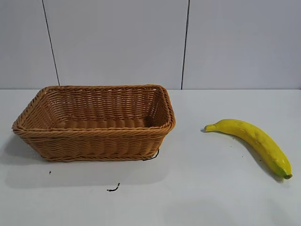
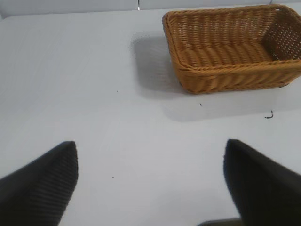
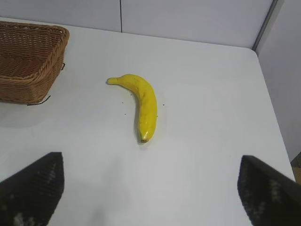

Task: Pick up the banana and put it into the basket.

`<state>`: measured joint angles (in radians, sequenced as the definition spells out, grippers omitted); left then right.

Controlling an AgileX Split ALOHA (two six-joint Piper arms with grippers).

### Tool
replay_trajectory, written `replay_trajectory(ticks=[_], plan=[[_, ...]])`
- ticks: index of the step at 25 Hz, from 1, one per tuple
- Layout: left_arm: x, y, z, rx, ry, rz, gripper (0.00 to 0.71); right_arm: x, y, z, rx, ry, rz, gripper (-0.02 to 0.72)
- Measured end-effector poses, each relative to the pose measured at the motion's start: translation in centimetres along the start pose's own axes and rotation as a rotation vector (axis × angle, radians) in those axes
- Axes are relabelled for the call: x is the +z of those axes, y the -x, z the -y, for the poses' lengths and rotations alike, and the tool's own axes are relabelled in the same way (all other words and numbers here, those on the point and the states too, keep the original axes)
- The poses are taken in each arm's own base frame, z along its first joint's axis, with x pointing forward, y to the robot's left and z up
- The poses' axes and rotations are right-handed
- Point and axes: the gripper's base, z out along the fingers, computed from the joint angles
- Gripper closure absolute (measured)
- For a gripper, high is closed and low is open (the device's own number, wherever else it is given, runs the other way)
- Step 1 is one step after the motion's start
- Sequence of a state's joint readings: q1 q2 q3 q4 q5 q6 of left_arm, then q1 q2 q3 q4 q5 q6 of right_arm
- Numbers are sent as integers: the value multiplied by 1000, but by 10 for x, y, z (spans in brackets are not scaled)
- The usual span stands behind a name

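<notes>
A bright-yellow curved banana (image 1: 254, 141) lies on the white table at the right of the exterior view, apart from the woven wicker basket (image 1: 94, 134) at the left, which holds nothing. In the right wrist view the banana (image 3: 143, 104) lies ahead of my right gripper (image 3: 152, 160), whose two black fingers stand wide open with bare table between them. My left gripper (image 2: 150, 146) is open too, over bare table, with the basket (image 2: 225, 75) farther ahead. Neither arm shows in the exterior view.
A white table (image 1: 197, 188) carries both things, with a grey panelled wall behind. A small black mark (image 1: 113, 189) sits in front of the basket. In the right wrist view the table's edge (image 3: 270, 99) runs well beyond the banana.
</notes>
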<state>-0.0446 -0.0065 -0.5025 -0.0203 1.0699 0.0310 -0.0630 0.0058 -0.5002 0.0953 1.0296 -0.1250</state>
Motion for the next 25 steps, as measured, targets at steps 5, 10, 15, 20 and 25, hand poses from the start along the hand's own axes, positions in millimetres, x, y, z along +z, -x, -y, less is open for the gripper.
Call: replay_trajectory(ticks=[5, 10, 15, 20, 25], plan=[[0, 0, 0, 0, 0, 0, 75, 14, 29, 3, 45, 8, -128, 15], [0, 0, 0, 0, 0, 0, 75, 43, 75, 9, 57, 17, -273, 15], [0, 0, 0, 0, 0, 0, 75, 92, 121, 17, 68, 24, -407, 15], [0, 0, 0, 0, 0, 0, 75, 150, 158, 24, 64, 35, -517, 15], [0, 0, 0, 0, 0, 0, 75, 213, 180, 30, 11, 68, -604, 15]])
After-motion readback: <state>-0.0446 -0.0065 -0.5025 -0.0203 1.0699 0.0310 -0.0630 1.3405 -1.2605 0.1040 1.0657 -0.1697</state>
